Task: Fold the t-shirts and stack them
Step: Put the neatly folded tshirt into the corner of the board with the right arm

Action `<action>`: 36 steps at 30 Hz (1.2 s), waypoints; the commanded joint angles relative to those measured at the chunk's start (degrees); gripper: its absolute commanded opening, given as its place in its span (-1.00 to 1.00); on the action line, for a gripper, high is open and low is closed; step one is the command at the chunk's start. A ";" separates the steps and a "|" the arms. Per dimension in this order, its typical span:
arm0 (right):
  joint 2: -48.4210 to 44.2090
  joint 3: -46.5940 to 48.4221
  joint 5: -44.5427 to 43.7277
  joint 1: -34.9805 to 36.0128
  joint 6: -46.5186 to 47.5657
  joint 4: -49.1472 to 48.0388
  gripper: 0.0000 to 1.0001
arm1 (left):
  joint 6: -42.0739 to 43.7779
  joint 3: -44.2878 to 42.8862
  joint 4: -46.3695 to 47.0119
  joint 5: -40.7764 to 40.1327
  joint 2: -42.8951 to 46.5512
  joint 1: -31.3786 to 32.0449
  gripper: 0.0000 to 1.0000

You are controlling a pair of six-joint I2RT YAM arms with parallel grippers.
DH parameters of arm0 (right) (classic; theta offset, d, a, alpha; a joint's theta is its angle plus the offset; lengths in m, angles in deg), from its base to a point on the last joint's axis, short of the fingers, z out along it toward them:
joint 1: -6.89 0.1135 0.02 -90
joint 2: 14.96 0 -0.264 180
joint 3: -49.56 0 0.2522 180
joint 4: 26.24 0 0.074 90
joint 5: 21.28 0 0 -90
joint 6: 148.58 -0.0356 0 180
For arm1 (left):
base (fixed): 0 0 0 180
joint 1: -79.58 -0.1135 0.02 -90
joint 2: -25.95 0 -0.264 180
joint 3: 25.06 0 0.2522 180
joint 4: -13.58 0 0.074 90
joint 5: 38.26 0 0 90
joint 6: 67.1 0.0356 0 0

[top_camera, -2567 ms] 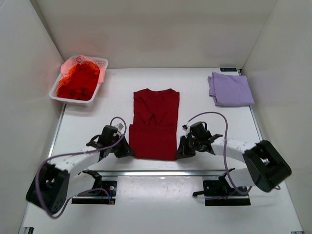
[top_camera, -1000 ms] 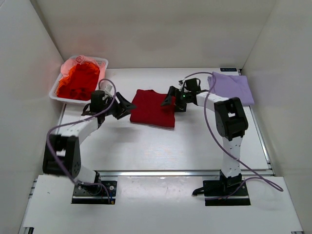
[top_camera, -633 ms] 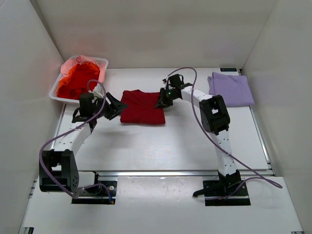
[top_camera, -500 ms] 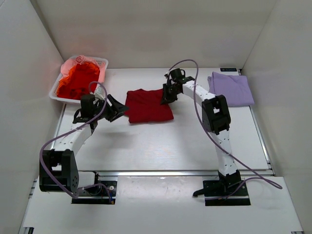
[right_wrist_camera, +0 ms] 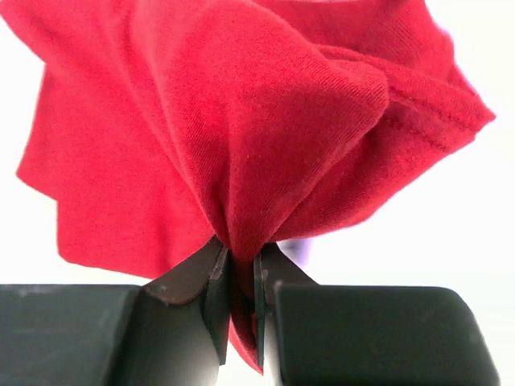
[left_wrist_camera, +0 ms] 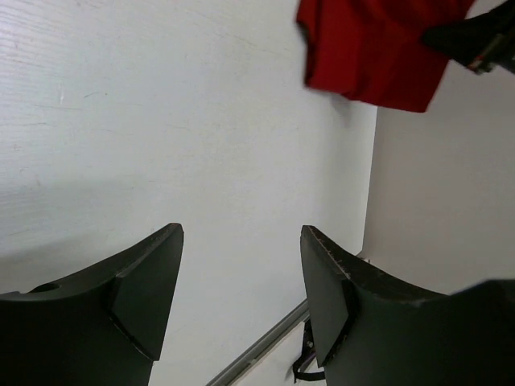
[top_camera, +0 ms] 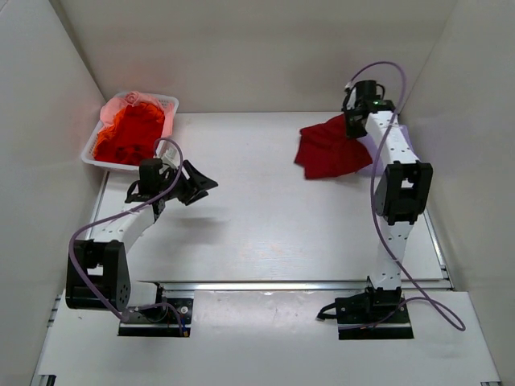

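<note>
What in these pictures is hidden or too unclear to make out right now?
Pale lavender cloth shirt: a mere sliver in the right wrist view, covered by the dark red cloth t-shirt that the right gripper holds.
Orange-red shirts in the white plastic basket: top view, glare blurs them, number unclear.

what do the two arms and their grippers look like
The left arm and right arm have white links with blocky black joints. A pale purple cable loops along each. The left gripper and right gripper are black, with two broad wedge-shaped fingers.
</note>
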 commanded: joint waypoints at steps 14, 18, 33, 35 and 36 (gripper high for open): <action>6.70 18.29 -3.84 -17.93 10.83 3.00 -1.00 | 3.27 -2.45 -0.70 -1.41 -3.49 0.91 0.42; 10.47 20.57 -6.12 -19.61 11.52 2.13 -1.00 | 3.71 -2.97 -1.39 -1.24 -4.54 1.61 0.43; 4.17 9.52 -43.21 -13.91 16.52 -19.65 0.76 | 8.01 -3.33 -6.67 -3.34 -2.18 1.79 0.97; -1.35 -0.64 -46.01 -13.12 19.61 -30.25 0.98 | 8.45 -2.98 -7.37 -2.47 -0.95 1.79 0.96; -2.95 -3.13 -46.46 -12.32 21.10 -34.84 0.99 | 8.63 -3.06 -7.90 -2.38 -0.68 2.31 0.97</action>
